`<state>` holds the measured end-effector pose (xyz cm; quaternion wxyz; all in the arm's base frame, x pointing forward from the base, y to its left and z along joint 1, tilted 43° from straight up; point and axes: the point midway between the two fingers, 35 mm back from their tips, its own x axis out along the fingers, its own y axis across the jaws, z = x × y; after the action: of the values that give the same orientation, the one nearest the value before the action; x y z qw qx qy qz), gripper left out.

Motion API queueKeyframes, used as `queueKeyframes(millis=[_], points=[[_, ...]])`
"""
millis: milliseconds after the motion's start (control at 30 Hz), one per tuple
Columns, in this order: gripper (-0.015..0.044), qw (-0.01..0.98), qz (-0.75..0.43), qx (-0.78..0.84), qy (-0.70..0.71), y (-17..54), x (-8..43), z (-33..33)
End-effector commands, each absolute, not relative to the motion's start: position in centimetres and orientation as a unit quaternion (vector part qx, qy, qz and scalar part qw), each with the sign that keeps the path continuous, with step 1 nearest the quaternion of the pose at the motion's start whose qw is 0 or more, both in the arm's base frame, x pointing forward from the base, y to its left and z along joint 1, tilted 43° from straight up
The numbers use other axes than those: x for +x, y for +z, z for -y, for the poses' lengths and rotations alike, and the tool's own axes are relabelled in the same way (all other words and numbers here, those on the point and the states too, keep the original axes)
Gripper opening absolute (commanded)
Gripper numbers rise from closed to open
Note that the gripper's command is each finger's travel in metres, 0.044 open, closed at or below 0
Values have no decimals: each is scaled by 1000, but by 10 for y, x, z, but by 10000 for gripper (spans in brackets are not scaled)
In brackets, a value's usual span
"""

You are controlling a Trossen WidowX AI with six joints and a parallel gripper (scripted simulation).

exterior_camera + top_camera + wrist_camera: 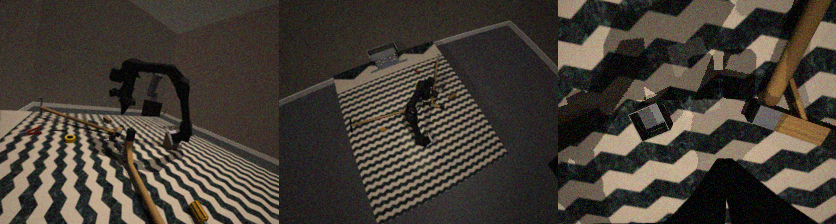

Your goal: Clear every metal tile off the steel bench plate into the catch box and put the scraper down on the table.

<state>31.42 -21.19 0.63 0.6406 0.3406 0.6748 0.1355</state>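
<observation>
My gripper (pixel 123 112) (pixel 726 160) is shut and empty, pointing down above the striped table. One long wooden-handled tool (pixel 378 118) (pixel 141 187) lies to the left in the top view, with a dark crosspiece at its far left end. Another wooden-handled tool (pixel 436 72) (pixel 76 119) (pixel 798 55) lies to the right; its near end, with a grey and wood crosspiece, is right of the fingertips in the wrist view. I cannot tell which is the scraper. The catch box (pixel 383 49) is at the far edge, with small bright pieces beside or in it; plate and box are hard to separate.
Red scissors (pixel 417 71) (pixel 34 130), yellow tape (pixel 69 138), a wooden block (pixel 452 96) (pixel 107 120) and a ribbed orange object (pixel 383 129) (pixel 198 211) lie about. A dark-edged square piece (pixel 650 120) lies left of the fingertips in the wrist view.
</observation>
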Motion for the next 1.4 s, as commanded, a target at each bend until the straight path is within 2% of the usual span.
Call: queueKeyframes(millis=[0, 1000, 1367], points=[[0, 640, -674, 340, 144, -3, 315, 204], [0, 640, -672, 327, 179, -52, 315, 158], [0, 640, -672, 327, 178, -59, 315, 167]])
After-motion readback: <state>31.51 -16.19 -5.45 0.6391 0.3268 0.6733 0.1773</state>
